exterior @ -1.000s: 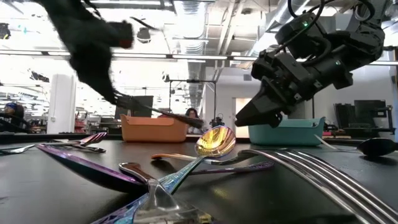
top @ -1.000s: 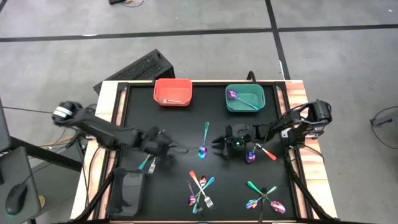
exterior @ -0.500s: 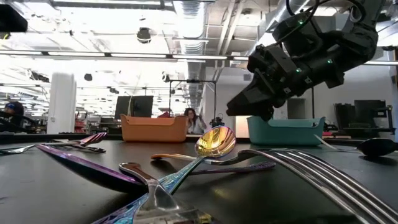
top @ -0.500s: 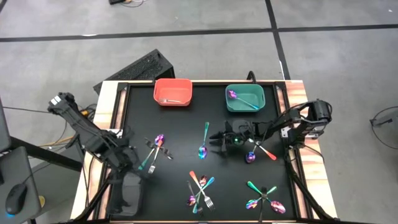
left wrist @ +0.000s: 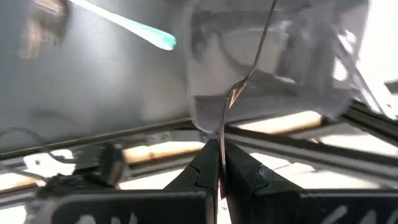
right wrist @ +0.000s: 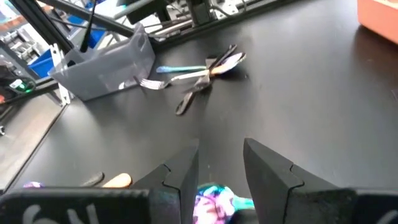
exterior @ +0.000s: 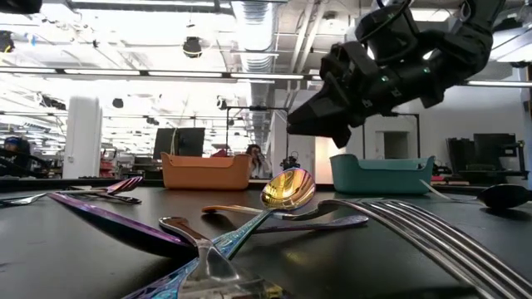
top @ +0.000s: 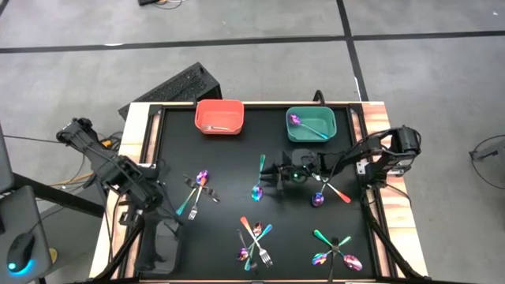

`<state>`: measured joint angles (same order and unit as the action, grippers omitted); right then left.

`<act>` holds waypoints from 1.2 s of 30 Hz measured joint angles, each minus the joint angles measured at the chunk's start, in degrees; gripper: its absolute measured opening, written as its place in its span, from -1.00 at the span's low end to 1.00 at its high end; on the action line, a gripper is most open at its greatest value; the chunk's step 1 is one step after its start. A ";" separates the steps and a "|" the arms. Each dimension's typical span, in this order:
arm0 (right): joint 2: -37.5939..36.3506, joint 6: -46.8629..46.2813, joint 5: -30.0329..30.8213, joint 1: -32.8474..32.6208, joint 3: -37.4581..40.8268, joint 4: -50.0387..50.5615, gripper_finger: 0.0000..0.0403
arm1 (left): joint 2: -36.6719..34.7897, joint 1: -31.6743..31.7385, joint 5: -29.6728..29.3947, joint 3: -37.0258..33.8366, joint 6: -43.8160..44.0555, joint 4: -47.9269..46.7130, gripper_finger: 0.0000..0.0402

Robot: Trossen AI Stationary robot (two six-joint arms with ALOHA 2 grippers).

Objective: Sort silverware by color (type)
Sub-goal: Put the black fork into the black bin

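Note:
My left gripper (top: 155, 207) (left wrist: 222, 163) hangs near the table's left edge, just past the black bin (top: 162, 246), and is shut on a thin dark utensil (left wrist: 245, 74). My right gripper (top: 267, 175) (right wrist: 219, 168) is open and hovers in mid-table over a teal-handled spoon (top: 259, 180), whose iridescent bowl (right wrist: 210, 200) shows between its fingers. In the low view this gripper (exterior: 293, 129) stands clear above the tabletop. Loose silverware lies flat in heaps: one left of centre (top: 197, 191), two near the near edge (top: 254, 241) (top: 335, 248). My left gripper pinches the dark utensil between its two shut fingers at one end (left wrist: 222, 152). The utensil shows edge-on and runs straight out along the fingers, lifted clear, with its free end (left wrist: 268, 15) over the grey-looking bin (left wrist: 267, 93).
At the far edge, the red bin (top: 219, 117) holds a silver piece and the teal bin (top: 311, 125) an iridescent spoon. An orange-handled spoon (top: 327, 192) lies right of my right gripper. A raised frame rims the table (top: 237, 104). A black box sits beyond the far left corner.
My left gripper has drawn back from the heap left of centre toward the table's left edge and the black bin, carrying the dark utensil lifted clear. My right gripper has moved toward the table's left, over the teal-handled spoon.

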<state>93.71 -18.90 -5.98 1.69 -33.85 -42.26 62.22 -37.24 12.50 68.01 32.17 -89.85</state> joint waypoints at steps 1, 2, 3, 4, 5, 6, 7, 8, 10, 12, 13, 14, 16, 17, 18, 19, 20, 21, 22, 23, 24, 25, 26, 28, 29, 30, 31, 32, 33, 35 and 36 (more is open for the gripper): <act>0.00 0.00 0.00 -0.02 -0.32 0.00 -0.28 | 0.04 -0.04 0.81 0.00 -0.24 -0.08 -1.00; 0.00 -0.02 0.00 -0.02 -0.58 0.00 -0.28 | 0.15 -0.10 1.22 0.00 -0.43 -0.11 -1.00; 0.00 -0.04 0.00 -0.02 -0.92 0.00 -0.28 | 0.47 -0.13 1.59 0.00 -1.07 -0.15 -1.00; 0.00 -0.09 0.00 -0.02 -1.30 0.00 -0.28 | 0.92 -0.13 1.85 0.00 -2.12 -0.20 -1.00; 0.00 -0.11 0.00 -0.02 -1.59 0.01 -0.28 | 1.53 -0.13 1.87 0.00 -3.34 -0.13 -1.00; 0.00 -0.09 0.00 -0.02 -1.94 0.02 -0.28 | 2.20 -0.13 1.95 0.00 -4.50 -0.11 -1.00; 0.00 -0.08 0.00 -0.02 -2.30 0.04 -0.28 | 2.94 -0.13 2.09 0.00 -5.62 -0.13 -1.00; 0.00 -0.07 0.00 -0.02 -2.56 0.20 -0.28 | 3.76 -0.13 2.16 0.00 -6.41 -0.17 -1.00; 0.00 -0.02 0.00 -0.02 -3.01 0.48 -0.28 | 5.84 -0.13 2.79 0.00 -8.43 -0.17 -1.00; 0.00 0.04 0.00 -0.02 -3.22 0.71 -0.28 | 8.47 -0.13 4.11 0.00 -10.62 -0.15 -1.00; 0.00 0.04 0.00 -0.02 -3.26 0.72 -0.28 | 9.78 -0.13 4.91 0.00 -12.00 -0.13 -1.00; 0.00 0.04 0.00 -0.02 -3.27 0.82 -0.28 | 11.05 -0.13 5.74 0.00 -13.27 -0.08 -1.00; 0.00 0.02 0.00 -0.03 -3.27 1.43 -0.28 | 13.53 -0.13 6.88 0.00 -15.95 0.26 -1.00; 0.00 0.02 0.00 -0.09 -3.27 1.70 -0.28 | 14.64 -0.13 6.82 -0.02 -17.18 0.64 -1.00; 0.00 -0.01 0.00 -0.16 -3.27 1.89 -0.28 | 15.68 -0.15 6.83 -0.02 -18.36 1.03 -1.00; 0.00 -0.13 0.00 -0.23 -3.27 1.97 -0.28 | 16.59 -0.15 6.84 -0.02 -19.41 1.28 -1.00; 0.00 -0.13 0.00 -0.36 -3.27 1.97 -0.28 | 17.42 -0.13 6.83 -0.02 -20.08 1.56 -1.00; 0.00 -0.13 0.00 -0.55 -3.27 1.97 -0.28 | 18.16 -0.13 6.81 -0.02 -20.69 1.95 -1.00; 0.00 -0.11 0.00 -0.65 -3.27 1.97 -0.28 | 18.90 -0.13 6.61 -0.02 -20.92 2.52 -1.00; 0.00 -0.13 0.00 -0.73 -3.27 1.96 -0.28 | 19.61 -0.13 6.02 -0.02 -20.93 2.76 -0.99; 0.00 -0.12 0.00 -0.89 -3.27 1.95 -0.28 | 20.29 -0.13 4.91 -0.02 -20.84 2.66 -0.98; 0.00 -0.13 0.00 -0.97 -3.27 1.95 -0.28 | 20.92 -0.13 3.63 -0.02 -20.46 2.45 -0.97; 0.00 -0.13 0.00 -0.96 -3.27 1.96 -0.28 | 21.44 -0.13 2.49 -0.02 -19.91 2.29 -0.96; 0.00 -0.13 0.00 -0.96 -3.27 1.96 -0.28 | 22.20 -0.17 1.29 -0.02 -19.85 2.26 -0.93; 0.00 -0.13 0.00 -0.96 -3.27 1.97 -0.28 | 22.47 -0.17 0.60 -0.02 -20.50 2.28 -0.91; 0.00 -0.13 0.02 -0.96 -3.27 1.99 -0.28 | 22.70 -0.17 -0.15 -0.02 -20.54 2.39 -0.89; 0.00 -0.13 0.00 -0.96 -3.27 1.99 -0.28 | 22.88 -0.15 -0.57 -0.03 -19.94 2.46 -0.88; 0.00 -0.13 0.02 -0.96 -3.27 1.97 -0.28 | 22.95 0.02 -1.02 -0.02 -19.14 2.48 -0.87; 0.00 -0.12 0.02 -0.96 -3.27 1.99 -0.28 | 22.97 0.09 -1.28 -0.02 -18.50 2.56 -0.85; 0.00 -0.09 0.01 -0.96 -3.27 1.99 -0.28 | 22.91 0.60 -1.28 -0.04 -17.57 3.73 -0.83; 0.00 -0.09 0.00 -0.96 -3.27 1.99 -0.28 | 22.79 0.91 -1.30 -0.04 -17.51 5.17 -0.81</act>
<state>93.71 -18.98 -5.98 0.73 -37.12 -40.27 85.01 -36.32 11.20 67.96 14.66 -84.68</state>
